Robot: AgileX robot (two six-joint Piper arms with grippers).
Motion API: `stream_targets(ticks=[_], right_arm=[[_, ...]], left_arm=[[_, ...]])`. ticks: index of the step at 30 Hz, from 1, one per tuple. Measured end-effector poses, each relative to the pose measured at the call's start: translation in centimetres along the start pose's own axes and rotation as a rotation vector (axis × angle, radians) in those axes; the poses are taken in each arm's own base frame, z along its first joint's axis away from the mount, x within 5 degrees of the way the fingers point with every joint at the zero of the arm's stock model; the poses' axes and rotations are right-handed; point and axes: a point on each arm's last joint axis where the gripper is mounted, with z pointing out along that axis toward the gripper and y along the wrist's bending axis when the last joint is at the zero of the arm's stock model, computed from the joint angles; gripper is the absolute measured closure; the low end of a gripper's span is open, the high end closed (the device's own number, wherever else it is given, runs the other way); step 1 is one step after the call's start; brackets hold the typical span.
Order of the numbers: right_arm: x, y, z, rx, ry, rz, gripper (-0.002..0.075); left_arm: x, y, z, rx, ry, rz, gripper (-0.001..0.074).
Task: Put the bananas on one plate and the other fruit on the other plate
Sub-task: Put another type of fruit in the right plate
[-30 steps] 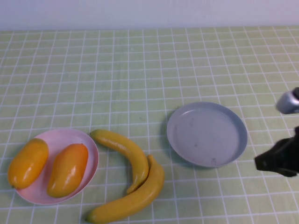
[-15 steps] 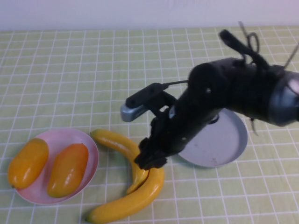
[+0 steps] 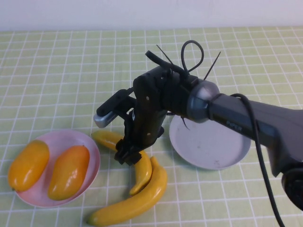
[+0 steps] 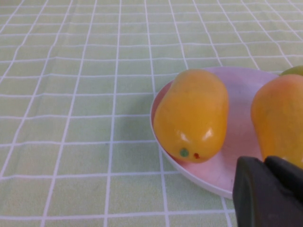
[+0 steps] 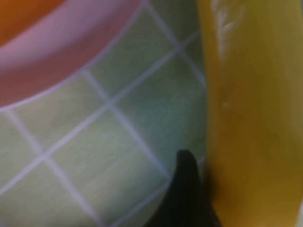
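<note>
Right gripper (image 3: 127,152) sits low over the upper banana (image 3: 142,171), near its middle. One dark fingertip (image 5: 189,189) shows in the right wrist view just beside the yellow skin; I read the fingers as spread around the fruit, not yet clamped, though the arm hides the far finger and I cannot confirm contact.

Left gripper (image 4: 270,194) is pressed together and empty. It is parked near the pink plate (image 4: 236,175) and takes no part in this step.

Step in hand, as I judge it: grasp the upper banana for transfer to the grey-blue plate (image 3: 227,151).
- Centre the fingers across the banana's width, at right angles to its length.
- Close near the middle of the curve so the ends balance and the fruit does not swing.
- The lower banana (image 3: 137,201) lies touching or nearly touching the upper one. Lift straight up to avoid dragging it.

Orientation: the upper banana's long axis runs from beside the pink plate's rim toward the near right, its curve bowing toward the grey-blue plate. The lower banana runs from the near left up to the right, its far tip against the upper banana's side.

Both mangoes (image 3: 68,171) already rest on the pink plate. The grey-blue plate holds nothing and lies on the table (image 3: 57,85) right of the bananas.
</note>
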Motion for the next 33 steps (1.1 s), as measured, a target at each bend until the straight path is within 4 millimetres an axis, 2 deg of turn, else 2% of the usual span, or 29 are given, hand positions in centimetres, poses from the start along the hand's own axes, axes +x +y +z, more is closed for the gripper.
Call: stream_targets(ticks=[5, 7, 9, 13, 16, 18, 19, 21, 22, 24, 26, 27, 33], right_arm=[[-0.2, -0.4, 1.3, 0.032, 0.022, 0.005, 0.0272], [-0.3, -0.4, 1.4, 0.035, 0.020, 0.004, 0.0320], [-0.3, -0.4, 1.4, 0.040, 0.019, 0.003, 0.0412], [-0.4, -0.4, 0.9, 0.044, 0.014, 0.047, 0.0414], [-0.5, -0.6, -1.0, 0.073, -0.010, 0.093, 0.0414], [-0.6, -0.8, -3.3, 0.119, -0.041, 0.119, 0.0414], [-0.5, -1.5, -5.3, 0.160, -0.073, 0.147, 0.0414], [-0.3, -2.9, -8.0, 0.218, -0.117, 0.179, 0.0414], [-0.2, -3.2, -8.5, 0.230, -0.124, 0.188, 0.0414], [1.0, -5.5, -10.3, 0.289, -0.122, 0.241, 0.0414], [1.9, -6.5, -10.6, 0.309, -0.095, 0.268, 0.0415], [3.1, -7.7, -10.4, 0.320, -0.064, 0.314, 0.0415], [7.9, -10.0, -8.1, 0.298, 0.025, 0.420, 0.0415]], left_arm=[[0.0, 0.0, 0.0, 0.000, 0.000, 0.000, 0.0731], [0.0, 0.0, 0.0, 0.000, 0.000, 0.000, 0.0731], [0.0, 0.0, 0.0, 0.000, 0.000, 0.000, 0.0731], [0.0, 0.0, 0.0, 0.000, 0.000, 0.000, 0.0731], [0.0, 0.0, 0.0, 0.000, 0.000, 0.000, 0.0731], [0.0, 0.0, 0.0, 0.000, 0.000, 0.000, 0.0731], [0.0, 0.0, 0.0, 0.000, 0.000, 0.000, 0.0731], [0.0, 0.0, 0.0, 0.000, 0.000, 0.000, 0.0731], [0.0, 0.0, 0.0, 0.000, 0.000, 0.000, 0.0731], [0.0, 0.0, 0.0, 0.000, 0.000, 0.000, 0.0731], [0.0, 0.0, 0.0, 0.000, 0.000, 0.000, 0.0731], [0.0, 0.0, 0.0, 0.000, 0.000, 0.000, 0.0731], [0.0, 0.0, 0.0, 0.000, 0.000, 0.000, 0.0731]])
